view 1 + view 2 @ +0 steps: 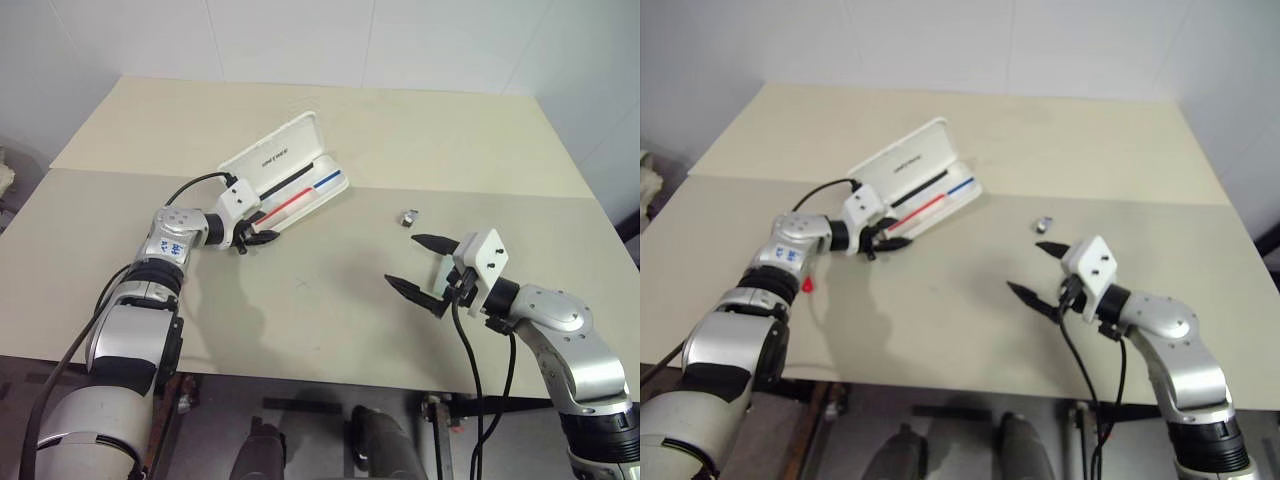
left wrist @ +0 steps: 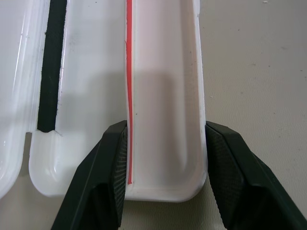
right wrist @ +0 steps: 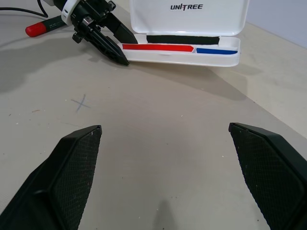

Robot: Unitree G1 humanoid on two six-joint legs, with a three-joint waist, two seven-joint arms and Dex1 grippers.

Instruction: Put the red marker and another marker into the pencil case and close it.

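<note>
Desk (image 1: 330,320): beige, mostly bare.

The pencil case (image 1: 285,165) sits at 11 o'clock of desk centre, open, with the lid propped up behind. The tray has a red-and-blue stripe and no markers in it.

Left claw (image 2: 165,179) is clamped across the tray's near end, one finger (image 2: 103,182) inside by the red stripe and the other against the outer wall. It looks like a steadying hold.

Right claw (image 1: 402,260) is at 4 o'clock, spread wide and empty, hovering above the desk well away from the case.

The red marker (image 3: 37,29) lies on the desk at 8 o'clock, just behind the left forearm.

A small grey bit (image 1: 408,217) sits at 2 o'clock. I can't tell what it is.

My read: nothing is loaded yet.
- Keep the left squeeze light. The thin plastic wall will flex or skid if it's pinched hard.
- Don't drag the case.
- The marker sits on the left arm's side, so a right-claw reach has to cross under that forearm. Approach low and grip it mid-body.
</note>
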